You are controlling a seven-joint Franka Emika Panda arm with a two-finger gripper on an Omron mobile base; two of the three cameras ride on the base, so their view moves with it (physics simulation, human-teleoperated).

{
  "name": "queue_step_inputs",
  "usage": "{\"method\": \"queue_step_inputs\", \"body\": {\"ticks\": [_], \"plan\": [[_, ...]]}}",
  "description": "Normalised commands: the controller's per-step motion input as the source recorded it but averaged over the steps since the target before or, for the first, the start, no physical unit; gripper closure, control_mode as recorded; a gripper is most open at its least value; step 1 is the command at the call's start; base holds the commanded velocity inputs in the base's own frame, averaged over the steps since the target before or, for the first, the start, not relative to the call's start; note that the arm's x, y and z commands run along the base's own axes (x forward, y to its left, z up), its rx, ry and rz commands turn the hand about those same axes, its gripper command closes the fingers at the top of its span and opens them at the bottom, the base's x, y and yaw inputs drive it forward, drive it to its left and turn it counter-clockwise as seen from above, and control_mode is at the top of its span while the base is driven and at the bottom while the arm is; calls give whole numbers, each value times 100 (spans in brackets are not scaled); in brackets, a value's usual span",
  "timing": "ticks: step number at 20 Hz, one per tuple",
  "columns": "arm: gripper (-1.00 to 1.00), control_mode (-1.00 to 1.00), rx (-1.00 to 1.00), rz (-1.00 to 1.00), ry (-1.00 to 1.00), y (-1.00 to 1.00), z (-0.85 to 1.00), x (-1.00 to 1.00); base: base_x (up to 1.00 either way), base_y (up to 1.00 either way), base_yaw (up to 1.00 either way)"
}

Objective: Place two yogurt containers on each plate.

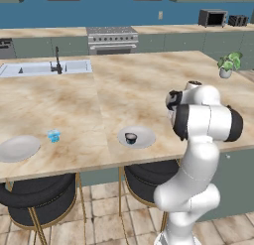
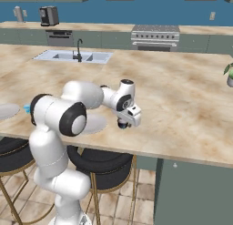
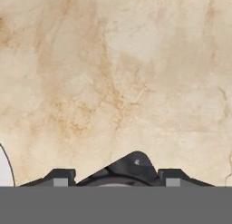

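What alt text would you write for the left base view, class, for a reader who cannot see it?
A white robot arm rises at the lower right beside a marble kitchen counter. One grey plate near the counter's front edge holds a dark yogurt cup; a second plate lies far left, with a light blue cup on the counter beside it.

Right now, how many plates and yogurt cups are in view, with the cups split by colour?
Pale grey plates: 2
Dark yogurt cups: 2, one on a plate, one between the fingers
Light blue yogurt cup: 1
Total: 5
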Motion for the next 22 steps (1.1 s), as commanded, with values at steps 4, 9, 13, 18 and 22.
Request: {"method": "queue_step_inputs", "body": {"ticks": [4, 9, 13, 18, 22], "plan": [[100, -100, 0, 0, 2, 51, 0, 16, 0, 0, 0], [100, -100, 0, 0, 0, 38, 0, 16, 0, 0, 0], [100, -100, 0, 0, 1, 36, 0, 24, 0, 0, 0], [100, -100, 0, 0, 0, 38, 0, 11, 0, 0, 0], [100, -100, 0, 2, 1, 49, 0, 0, 0, 0, 0]]}}
